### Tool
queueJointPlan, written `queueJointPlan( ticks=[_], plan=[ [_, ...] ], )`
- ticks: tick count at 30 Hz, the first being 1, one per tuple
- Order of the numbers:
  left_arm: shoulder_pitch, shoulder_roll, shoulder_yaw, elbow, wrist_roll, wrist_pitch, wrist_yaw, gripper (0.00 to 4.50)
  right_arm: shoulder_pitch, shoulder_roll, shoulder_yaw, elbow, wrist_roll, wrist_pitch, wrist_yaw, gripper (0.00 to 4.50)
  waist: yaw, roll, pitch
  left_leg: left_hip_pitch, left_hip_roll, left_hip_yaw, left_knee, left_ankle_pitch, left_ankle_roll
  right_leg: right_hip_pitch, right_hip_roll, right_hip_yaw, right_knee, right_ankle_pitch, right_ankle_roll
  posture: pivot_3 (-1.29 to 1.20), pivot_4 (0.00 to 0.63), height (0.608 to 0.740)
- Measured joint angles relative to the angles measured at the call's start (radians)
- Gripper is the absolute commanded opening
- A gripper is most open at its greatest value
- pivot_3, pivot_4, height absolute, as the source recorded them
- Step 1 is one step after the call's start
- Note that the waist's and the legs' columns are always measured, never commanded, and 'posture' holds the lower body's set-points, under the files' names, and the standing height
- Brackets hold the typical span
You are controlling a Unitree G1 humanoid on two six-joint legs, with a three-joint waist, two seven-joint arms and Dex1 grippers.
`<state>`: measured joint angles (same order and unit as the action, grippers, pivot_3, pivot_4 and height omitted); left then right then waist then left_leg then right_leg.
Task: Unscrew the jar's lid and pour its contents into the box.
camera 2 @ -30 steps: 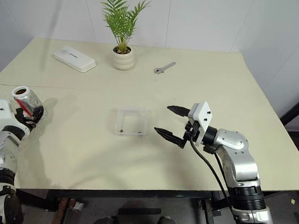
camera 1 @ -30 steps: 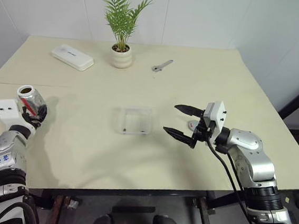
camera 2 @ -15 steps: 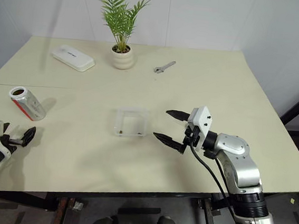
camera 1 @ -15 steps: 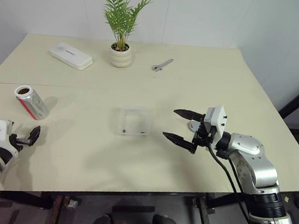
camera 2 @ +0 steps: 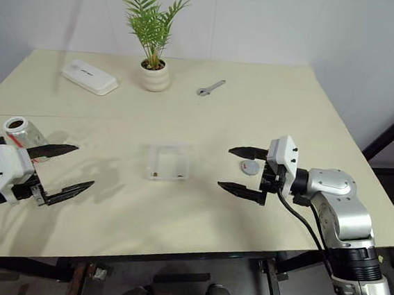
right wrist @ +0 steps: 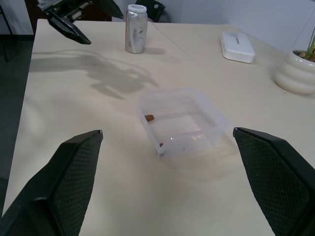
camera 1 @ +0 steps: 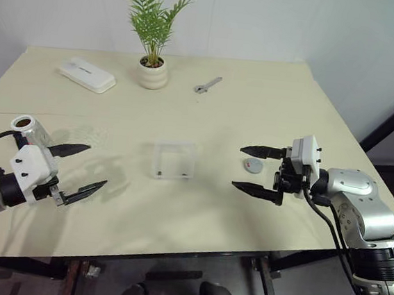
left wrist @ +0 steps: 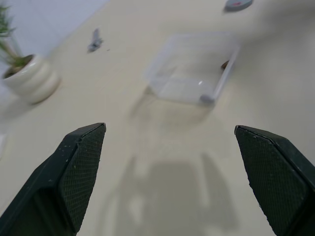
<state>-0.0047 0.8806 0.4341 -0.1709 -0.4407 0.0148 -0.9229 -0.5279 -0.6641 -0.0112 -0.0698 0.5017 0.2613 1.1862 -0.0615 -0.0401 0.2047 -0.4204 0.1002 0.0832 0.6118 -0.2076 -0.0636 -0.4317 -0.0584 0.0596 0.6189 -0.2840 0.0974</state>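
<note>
The jar stands upright without its lid near the table's left edge, silvery in the right wrist view. My left gripper hangs open just to the right of it, holding nothing and pointing toward the box. This clear box sits mid-table with a few brown bits of the contents inside. The grey lid lies flat on the table right of the box. Around the lid's spot, above the table, my right gripper stands open and empty, pointing left at the box.
A potted plant, a flat white case and a small wrench lie along the far side of the table. The table's right edge runs close behind my right arm.
My left gripper let go of the jar, which now stands on the table, then dropped back and swung up to the jar's right. My right arm shifted slightly right. The camera view moved.
</note>
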Motion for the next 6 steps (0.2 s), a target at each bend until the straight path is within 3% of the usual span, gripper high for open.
queueJointPlan(
  ticks=[6],
  plan=[
    [-0.048, -0.005, -0.024, 0.066, 0.004, 0.0, -0.023, 4.48, 0.043, -0.007, -0.024, -0.017, -0.007, 0.003, -0.027, 4.5, 0.001, 0.0, 0.0, 0.0, 0.0, 0.0, 0.0, 0.0, 0.0, -0.003, 0.001, 0.001, 0.003, 0.001, 0.006, 0.0, 0.15, 0.74]
  ],
)
